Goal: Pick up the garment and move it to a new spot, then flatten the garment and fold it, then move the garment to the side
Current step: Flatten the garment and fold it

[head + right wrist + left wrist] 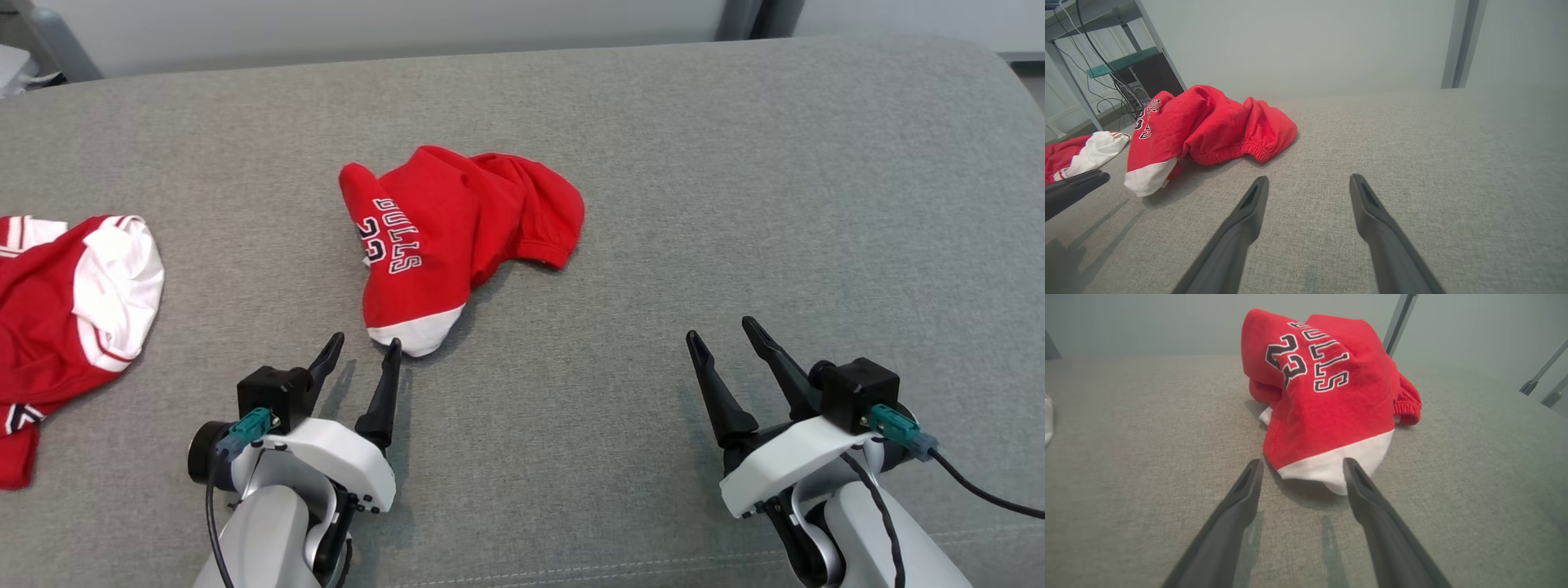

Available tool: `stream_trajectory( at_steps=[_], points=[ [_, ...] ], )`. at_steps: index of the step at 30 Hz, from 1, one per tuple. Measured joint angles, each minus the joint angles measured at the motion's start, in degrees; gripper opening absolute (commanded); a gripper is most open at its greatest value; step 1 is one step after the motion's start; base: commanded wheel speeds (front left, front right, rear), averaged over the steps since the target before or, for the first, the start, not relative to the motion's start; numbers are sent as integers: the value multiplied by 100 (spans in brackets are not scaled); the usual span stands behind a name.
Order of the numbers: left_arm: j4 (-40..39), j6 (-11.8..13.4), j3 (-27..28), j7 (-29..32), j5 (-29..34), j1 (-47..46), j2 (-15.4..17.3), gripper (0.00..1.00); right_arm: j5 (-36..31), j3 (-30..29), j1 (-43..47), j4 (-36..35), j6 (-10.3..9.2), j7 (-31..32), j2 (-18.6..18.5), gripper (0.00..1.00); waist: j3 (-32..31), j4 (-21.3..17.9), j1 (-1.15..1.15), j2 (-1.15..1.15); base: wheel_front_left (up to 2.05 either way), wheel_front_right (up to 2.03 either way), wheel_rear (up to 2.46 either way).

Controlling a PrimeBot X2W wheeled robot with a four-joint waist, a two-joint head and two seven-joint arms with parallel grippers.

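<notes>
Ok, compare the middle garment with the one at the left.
The middle garment is heaped, with its white end by the left pincer; the left garment lies apart from it. The middle garment shows whole in the head view; the left garment is cut by the edge. Both are red and white, on the grey surface.

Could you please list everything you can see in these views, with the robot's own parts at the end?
Bulls garment: one, red with a white hem, crumpled in the middle of the surface.
Second garment: one, red and white, at the surface's left edge.
Padded surface: one, grey fabric, under everything.
Shelving frame: one, grey metal with dark cables, in the background of the right wrist view.
Left gripper: one, dark fingers, open, tips at the Bulls garment's white hem.
Right gripper: one, dark fingers, open, over bare surface on the right.
</notes>
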Motion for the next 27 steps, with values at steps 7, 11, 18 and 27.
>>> stream_trajectory(
  at_steps=[7,11,18,27],
  points=[
    [492,49,219,0,2,-322,-15,43,13,-111,-1,-47,0,0,-1,100,153,-417,0,0,0,0,0],
    [725,99,385,0,107,-510,-15,0,16,-154,0,-66,0,0,-7,100,244,-566,0,0,0,0,0],
    [266,191,942,1,202,-609,14,0,16,-318,1,-83,0,0,-20,100,276,-417,0,0,0,0,0],
    [-180,328,1532,-16,472,-566,46,100,112,199,-51,-78,0,0,-58,100,160,52,0,0,0,0,0]
  ],
)
